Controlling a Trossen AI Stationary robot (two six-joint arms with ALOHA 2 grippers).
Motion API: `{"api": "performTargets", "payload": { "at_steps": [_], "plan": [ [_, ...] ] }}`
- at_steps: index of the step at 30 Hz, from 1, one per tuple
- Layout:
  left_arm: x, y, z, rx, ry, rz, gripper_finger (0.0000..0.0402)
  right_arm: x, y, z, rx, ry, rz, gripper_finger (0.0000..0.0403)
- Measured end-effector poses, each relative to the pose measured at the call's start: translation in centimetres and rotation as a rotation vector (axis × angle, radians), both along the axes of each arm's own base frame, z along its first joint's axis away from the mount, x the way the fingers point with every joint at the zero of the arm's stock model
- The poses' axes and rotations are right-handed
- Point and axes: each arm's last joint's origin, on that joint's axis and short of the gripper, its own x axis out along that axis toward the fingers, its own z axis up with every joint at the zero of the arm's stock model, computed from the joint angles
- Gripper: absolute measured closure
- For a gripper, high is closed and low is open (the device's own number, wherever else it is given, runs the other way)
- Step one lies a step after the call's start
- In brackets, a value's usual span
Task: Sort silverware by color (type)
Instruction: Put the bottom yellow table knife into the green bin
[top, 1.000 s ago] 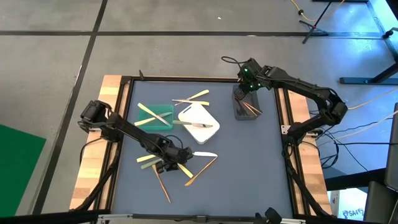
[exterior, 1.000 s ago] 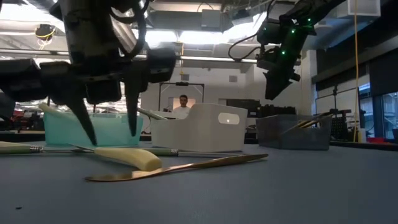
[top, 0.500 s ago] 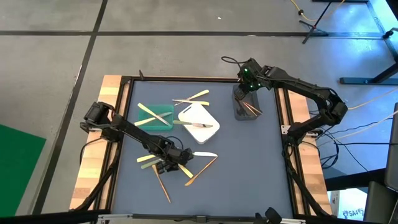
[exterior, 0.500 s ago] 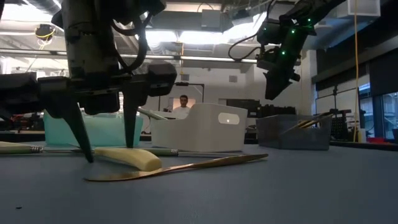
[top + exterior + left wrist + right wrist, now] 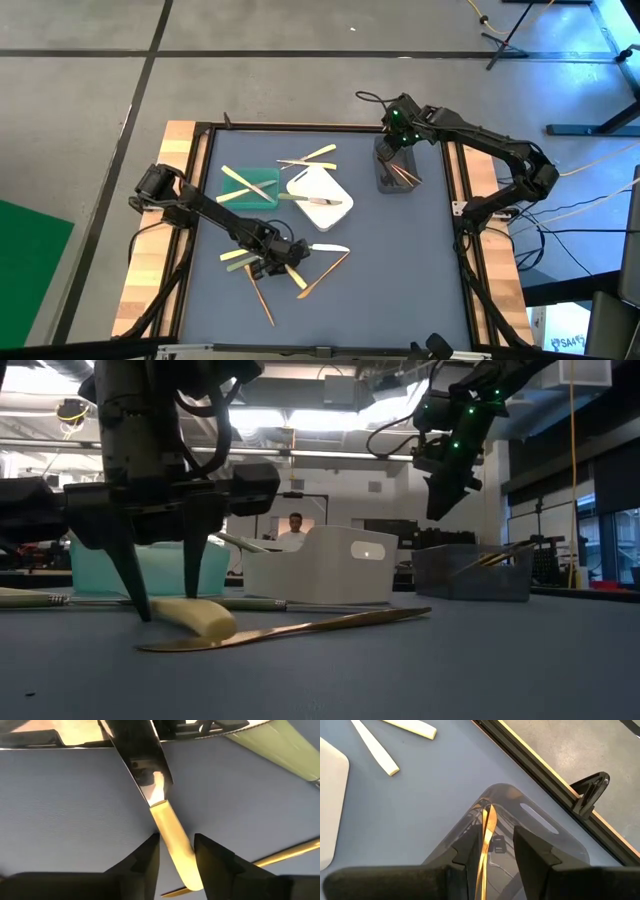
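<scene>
My left gripper [image 5: 277,266] is low over the table's near middle, its fingers closed in on the pale yellow handle [image 5: 172,837] of a silver-bladed knife [image 5: 195,618] that lies flat. My right gripper [image 5: 398,140] hangs open above the grey container [image 5: 397,172] at the far right, touching nothing. Orange-brown utensils [image 5: 487,827] lean inside that container. Other utensils lie loose: an orange-brown one [image 5: 325,272] beside the knife, a second [image 5: 262,300] nearer, and a light green one [image 5: 238,256]. My left gripper has the knife's pale yellow handle [image 5: 175,850] between its two fingers [image 5: 135,585], just below the blade. The fingers come from above, pointing down, and lie across the handle. The knife lies flat on the table.
A green container [image 5: 255,187] and a white container [image 5: 322,197] stand side by side at the table's middle, with yellow utensils [image 5: 240,180] lying across and beside them. A raised dark frame [image 5: 455,210] borders the table. A person [image 5: 294,532] shows far behind.
My left gripper's fingers have drawn together around the yellow handle and sunk a little toward the table. The handle has shifted slightly on the table between them. The right arm has kept still.
</scene>
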Motion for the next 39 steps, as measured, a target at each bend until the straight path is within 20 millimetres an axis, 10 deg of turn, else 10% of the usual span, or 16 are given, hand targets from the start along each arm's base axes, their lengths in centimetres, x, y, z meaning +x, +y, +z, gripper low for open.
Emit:
{"api": "performTargets", "payload": {
  "at_steps": [25,39],
  "plan": [
    [-0.5,-1.0,0.2,0.049,-0.022,-0.042,0.034,0.0,0.0,0.0,0.001,0.002,0.0,0.0292],
    [-1.7,-1.5,3.6,0.045,-0.122,-0.248,0.0341,0.0,0.0,0.0,0.003,0.001,0.001,0.0292]
  ]
}}
